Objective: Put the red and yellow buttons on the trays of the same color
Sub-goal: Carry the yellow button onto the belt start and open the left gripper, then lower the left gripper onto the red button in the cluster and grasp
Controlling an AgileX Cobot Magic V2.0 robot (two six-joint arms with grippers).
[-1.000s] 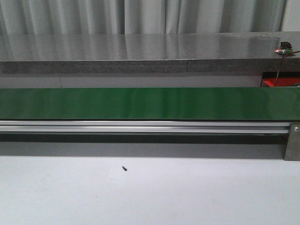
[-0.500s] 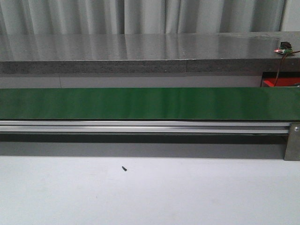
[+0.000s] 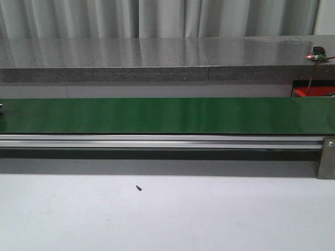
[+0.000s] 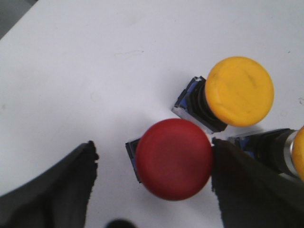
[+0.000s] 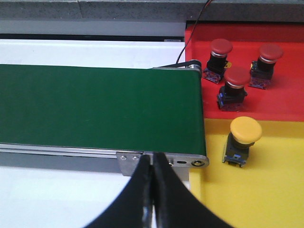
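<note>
Straddling: left claw (image 4: 152, 190) spread wide over a red button (image 4: 174, 159), one dark finger (image 4: 52, 190) on each side of it, neither clearly touching it
Red button under left claw: stands on the white desk (image 4: 95, 57), its blue-edged base showing beside the cap
Yellow button (image 4: 239, 91): just beside the red one on the same desk, seen at a slant so its black body and base show
Second yellow button (image 4: 298, 154): only partly in view at the picture's edge, standing upright, its black body next to the claw's other finger
Right claw (image 5: 153, 187): fingers pressed together with nothing between them, hanging above the near rail at the conveyor's end
Green conveyor belt (image 5: 95, 107): bare along its visible length in the right wrist view; in the front view a small dark thing shows at its far left edge
Red tray (image 5: 285, 102): beyond the belt's end, holding three red buttons (image 5: 236, 85) upright and near each other
Yellow tray (image 5: 266, 190): adjoining the red tray on the nearer side, holding one yellow button (image 5: 243, 137) upright
Front view: a small dark screw (image 3: 139, 187) lies on the desk before the conveyor; neither arm shows there
</note>
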